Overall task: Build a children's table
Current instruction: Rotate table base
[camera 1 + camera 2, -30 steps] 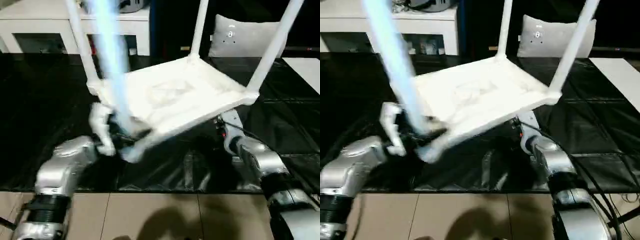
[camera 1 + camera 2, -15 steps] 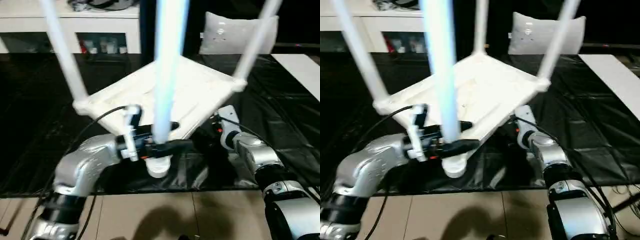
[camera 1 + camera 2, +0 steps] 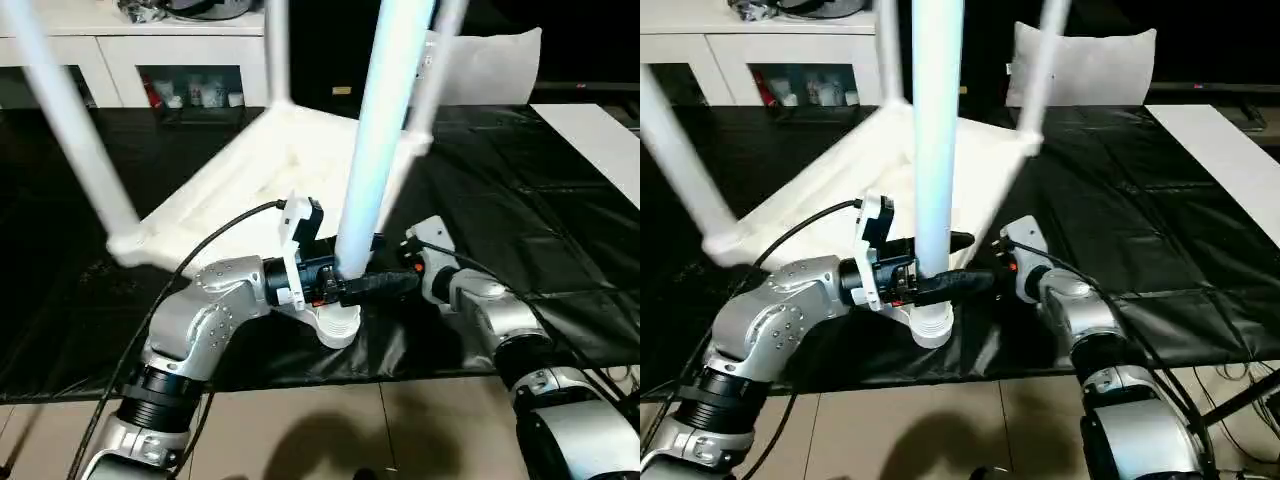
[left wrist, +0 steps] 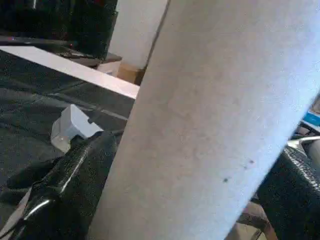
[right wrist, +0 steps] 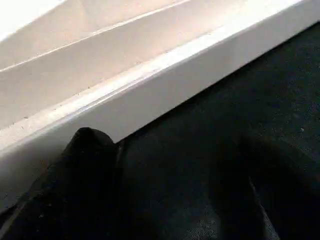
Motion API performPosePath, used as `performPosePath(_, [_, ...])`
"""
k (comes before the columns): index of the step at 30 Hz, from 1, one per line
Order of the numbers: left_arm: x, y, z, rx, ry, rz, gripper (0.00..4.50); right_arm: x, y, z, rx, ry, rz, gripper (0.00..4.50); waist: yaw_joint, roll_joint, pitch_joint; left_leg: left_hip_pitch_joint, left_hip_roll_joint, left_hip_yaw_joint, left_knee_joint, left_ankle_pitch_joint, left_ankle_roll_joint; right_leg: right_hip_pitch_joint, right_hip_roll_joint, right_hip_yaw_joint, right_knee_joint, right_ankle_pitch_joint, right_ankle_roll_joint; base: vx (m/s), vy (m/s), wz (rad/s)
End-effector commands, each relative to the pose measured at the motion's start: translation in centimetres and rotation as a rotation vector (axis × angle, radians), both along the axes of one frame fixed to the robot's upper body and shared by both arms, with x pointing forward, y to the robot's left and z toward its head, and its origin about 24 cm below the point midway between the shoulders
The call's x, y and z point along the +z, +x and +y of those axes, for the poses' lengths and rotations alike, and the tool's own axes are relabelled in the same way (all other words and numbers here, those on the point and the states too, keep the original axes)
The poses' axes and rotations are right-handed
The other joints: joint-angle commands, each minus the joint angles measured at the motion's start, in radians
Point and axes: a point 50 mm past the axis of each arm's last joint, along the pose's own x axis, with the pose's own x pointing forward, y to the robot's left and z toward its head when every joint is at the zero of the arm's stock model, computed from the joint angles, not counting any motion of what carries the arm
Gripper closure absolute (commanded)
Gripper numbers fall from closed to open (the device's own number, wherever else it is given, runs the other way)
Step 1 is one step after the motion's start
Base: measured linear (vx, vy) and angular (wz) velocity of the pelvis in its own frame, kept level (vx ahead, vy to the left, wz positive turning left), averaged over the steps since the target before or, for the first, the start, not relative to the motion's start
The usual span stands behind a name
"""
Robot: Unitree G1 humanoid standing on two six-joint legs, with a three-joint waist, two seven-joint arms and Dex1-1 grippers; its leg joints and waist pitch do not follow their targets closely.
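White children's table point(image 3: 250, 170), upturned on black work table point(image 3: 560, 200): we are clamping left gripper point(image 3: 350, 285) on nearest leg point(image 3: 937, 140); right gripper point(image 3: 415, 268) fingers spread beside the top's rim.

We count one white table top point(image 3: 250, 170) lying upside down on the black-covered work table point(image 3: 560, 200). Four white legs stand up from its corners: one nearest us point(image 3: 385, 130), one at the robot's left point(image 3: 70, 130), and two at the far side point(image 3: 277, 50) point(image 3: 430, 75). We see two silver arms, one on the left point(image 3: 195, 330) and one on the right point(image 3: 490, 315). Behind the work table we count one grey cushion point(image 3: 495, 65) and one white cabinet point(image 3: 150, 50).
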Motion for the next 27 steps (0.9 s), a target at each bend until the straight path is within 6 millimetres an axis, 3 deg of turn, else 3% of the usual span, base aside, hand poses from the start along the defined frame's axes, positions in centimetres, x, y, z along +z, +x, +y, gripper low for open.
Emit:
performPosePath(1, [0.6, -0.8, -2.2, -0.088, -0.009, -0.03, 0.03, 0.5, 0.0, 2.3, 0.087, 0.043, -0.026, 0.0, 0.01, -0.003, -0.072, -0.003, 0.044, -0.018, -0.066, -0.171, 0.061, 0.066, -0.074, 0.066, -0.068, -0.418, -0.112, 0.0, 0.0, 0.0])
performPosePath(5, [0.6, -0.6, -2.5, -0.069, -0.015, -0.038, 0.03, 0.4, 0.0, 2.2, 0.085, 0.044, -0.026, 0.0, 0.01, -0.004, -0.072, -0.003, 0.044, -0.017, -0.066, -0.169, 0.065, 0.066, -0.075, 0.066, -0.069, -0.42, -0.111, 0.0, 0.0, 0.0])
performPosePath(6, [0.7, -0.7, -3.2, -0.072, -0.032, -0.045, 0.03, 0.1, -0.2, 2.1, 0.082, 0.045, -0.021, 0.0, 0.01, 0.0, -0.072, -0.003, 0.044, -0.018, -0.066, -0.17, 0.064, 0.067, -0.075, 0.066, -0.068, -0.418, -0.112, 0.0, 0.0, 0.0])
performPosePath(7, [0.8, -0.8, -3.5, -0.079, -0.039, -0.046, 0.03, 0.0, -0.2, 2.0, 0.081, 0.045, -0.021, 0.0, 0.01, -0.003, -0.071, -0.002, 0.044, -0.017, -0.066, -0.175, 0.064, 0.065, -0.074, 0.065, -0.072, -0.422, -0.11, 0.0, 0.0, 0.0])
performPosePath(8, [0.9, -0.9, -3.8, -0.086, -0.045, -0.047, 0.03, 0.0, -0.3, 2.0, 0.077, 0.045, -0.021, 0.0, 0.009, 0.003, -0.071, -0.003, 0.044, -0.017, -0.066, -0.177, 0.064, 0.066, -0.072, 0.065, -0.073, -0.419, -0.11, 0.0, 0.0, 0.0])
performPosePath(13, [0.9, -0.3, -4.1, -0.037, -0.04, -0.061, 0.03, 0.0, -0.2, 1.9, 0.051, 0.041, -0.028, 0.0, 0.009, 0.001, -0.072, -0.003, 0.042, -0.018, -0.065, -0.183, 0.067, 0.066, -0.072, 0.064, -0.073, -0.42, -0.111, 0.0, 0.0, 0.0])
performPosePath(18, [0.9, 2.4, -2.8, 0.197, 0.018, -0.12, 0.03, -0.1, 0.1, 0.6, -0.043, 0.019, -0.032, 0.0, 0.008, -0.004, -0.071, -0.002, 0.037, -0.018, -0.064, -0.191, 0.067, 0.065, -0.07, 0.059, -0.081, -0.458, -0.081, 0.0, 0.0, 0.0])
performPosePath(20, [0.9, 2.4, -2.8, 0.197, 0.018, -0.12, 0.03, -0.1, 0.1, 0.6, -0.043, 0.019, -0.032, 0.0, 0.008, -0.008, -0.073, -0.004, 0.036, -0.018, -0.063, -0.184, 0.067, 0.068, -0.073, 0.057, -0.081, -0.473, -0.066, 0.0, 0.0, 0.0])
performPosePath(23, [0.3, 3.8, -0.9, 0.35, 0.089, -0.154, 0.03, 0.0, -0.2, -2.3, -0.128, 0.016, -0.039, 0.0, 0.012, -0.001, -0.072, 0.0, 0.04, -0.018, -0.063, -0.183, 0.073, 0.062, -0.068, 0.058, -0.083, -0.455, -0.068, 0.0, 0.0, 0.0])
performPosePath(25, [-0.3, 3.7, -0.5, 0.358, 0.127, -0.155, 0.03, 0.0, -0.5, -3.5, -0.146, 0.014, -0.045, 0.0, 0.017, 0.001, -0.071, 0.0, 0.039, -0.018, -0.064, -0.194, 0.072, 0.064, -0.07, 0.056, -0.083, -0.464, -0.06, 0.0, 0.0, 0.0])
performPosePath(27, [-0.6, 3.7, -0.3, 0.358, 0.142, -0.155, 0.03, 0.1, -0.7, -3.8, -0.147, 0.015, -0.048, 0.0, 0.021, -0.004, -0.073, -0.001, 0.036, -0.018, -0.063, -0.189, 0.072, 0.066, -0.071, 0.056, -0.085, -0.479, -0.044, 0.0, 0.0, 0.0])
